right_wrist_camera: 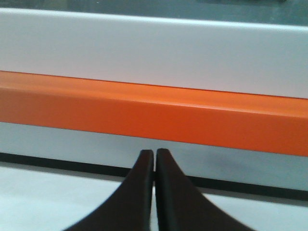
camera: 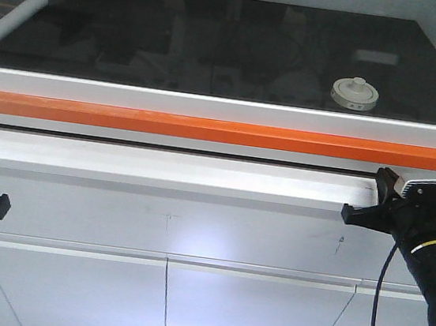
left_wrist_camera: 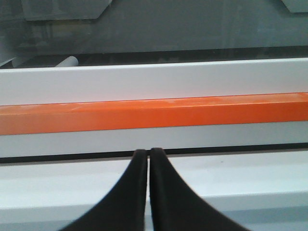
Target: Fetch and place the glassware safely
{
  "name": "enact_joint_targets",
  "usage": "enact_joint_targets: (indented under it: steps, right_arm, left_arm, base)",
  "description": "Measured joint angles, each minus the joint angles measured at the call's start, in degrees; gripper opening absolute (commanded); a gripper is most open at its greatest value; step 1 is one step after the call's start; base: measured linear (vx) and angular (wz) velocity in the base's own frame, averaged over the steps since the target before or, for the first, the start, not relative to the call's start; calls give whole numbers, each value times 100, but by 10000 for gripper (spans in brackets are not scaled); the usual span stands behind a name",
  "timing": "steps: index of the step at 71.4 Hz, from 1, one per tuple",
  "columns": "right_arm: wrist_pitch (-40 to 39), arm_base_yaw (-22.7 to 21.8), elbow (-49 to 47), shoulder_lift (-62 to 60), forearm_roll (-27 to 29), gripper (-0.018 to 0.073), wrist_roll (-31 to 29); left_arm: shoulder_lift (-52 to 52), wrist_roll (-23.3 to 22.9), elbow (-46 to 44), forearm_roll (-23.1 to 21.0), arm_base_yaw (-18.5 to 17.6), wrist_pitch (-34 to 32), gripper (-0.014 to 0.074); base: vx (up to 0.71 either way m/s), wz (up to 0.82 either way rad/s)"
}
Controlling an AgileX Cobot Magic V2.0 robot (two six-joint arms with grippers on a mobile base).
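At the far left of the dark bench (camera: 217, 43) a grey tube (camera: 16, 21) lies slanted. The left tool (left_wrist_camera: 147, 152) hangs on the near side of the orange rail (camera: 206, 128), clenched, its fingers pressed together with nothing between. The jar (camera: 355, 93), white lid on, stands at the bench's right, well apart from the tube. The right tool (right_wrist_camera: 154, 152), nearer than the rail and just right of the jar's line, is likewise clenched and empty.

A glossy black worktop (camera: 217, 43) edged by an orange strip (camera: 206, 128) above white cabinet doors (camera: 67, 292)
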Motion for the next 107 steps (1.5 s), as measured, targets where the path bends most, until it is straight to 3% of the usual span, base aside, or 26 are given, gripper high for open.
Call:
enact_joint_targets:
  steps: [69,107]
  right_arm:
    - [303,0,-639,338,288,-1,-10]
    - [303,0,-643,338,288,-1,-10]
  left_arm:
    - [19,18,0,0,0,-40,-7]
    - [1503,19,-1161,0,0,-51,-7]
  base:
    - [0,0]
    - [0,0]
